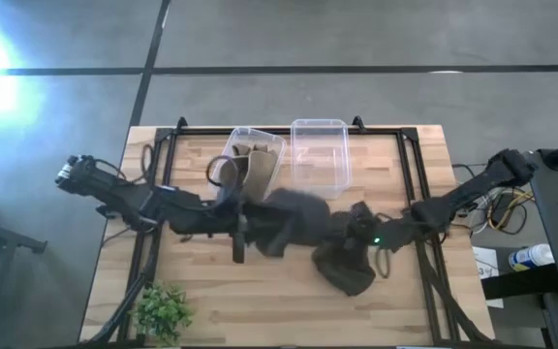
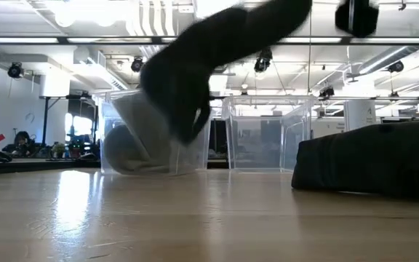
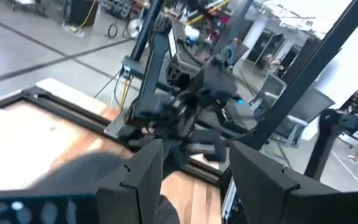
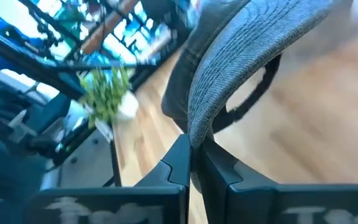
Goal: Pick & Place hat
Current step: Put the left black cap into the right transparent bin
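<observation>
Grey knitted fabric, the brim of a hat (image 4: 241,56), pinched between the closed fingers of the right gripper (image 4: 194,158); seen close in the right wrist view, with the fabric arching up and away from the fingertips and the hat's opening showing behind. From above, the same hat (image 1: 294,221) hanging as a dark blurred mass over the middle of the wooden table (image 1: 250,301), between the two arms, with the right gripper (image 1: 342,228) at its right edge. In the low view, lifted clear of the tabletop, a dark shape (image 2: 202,65) hanging in front of the bins.

Left gripper (image 1: 240,228) just beside the hat's left edge, fingers (image 3: 135,180) spread apart in the left wrist view; whether touching the fabric, cannot tell.

Further out: a second dark piece of cloth (image 1: 347,267) lying flat on the table just below the right gripper, also visible at the right of the low view (image 2: 369,160). Behind the hat, two clear plastic bins side by side at the far edge: the left bin (image 1: 255,160) tilted, with tan items inside; the right bin (image 1: 320,155) upright. Small green plant (image 1: 163,310) at the near left corner of the table, well apart from the rest.
</observation>
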